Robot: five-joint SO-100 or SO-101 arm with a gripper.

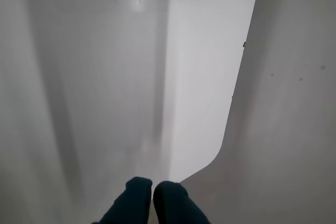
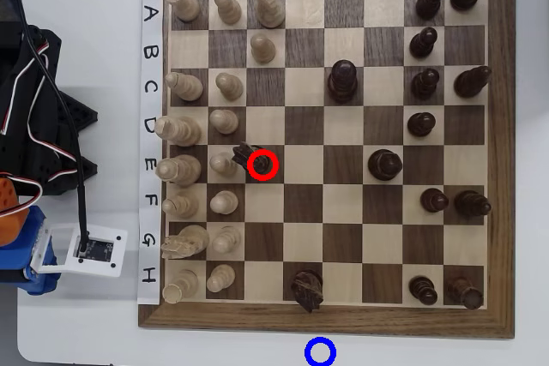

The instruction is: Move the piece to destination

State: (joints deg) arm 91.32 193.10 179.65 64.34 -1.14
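The piece (image 2: 262, 164) is a dark wooden knight with a jagged horse's head, standing upright inside a red ring (image 2: 262, 165) on the board (image 2: 326, 319), row E, column 3. Just to its left in the overhead view stands a pale pawn (image 2: 223, 163), with the knight's head touching the ring's upper left edge. Judgement: light, rigid, not fragile; turned wood is likely smooth, so the uneven head could slip out of a shallow pinch. Best hold looks like the neck or body below the head, jaws straddling it from above, closing across the freer sides, since the neighbour to the left crowds the approach. The destination (image 2: 320, 352) is a blue ring on the white table (image 2: 86, 332), just below the board's bottom edge, well apart from the piece. In the wrist view the gripper (image 1: 153, 190) shows two dark fingertips pressed together with nothing between them, over bare white surface. No piece appears in that view, only a sliver of the board's edge at the top. The arm sits at the left of the overhead view, off the board, so the piece lies well apart from the jaws.
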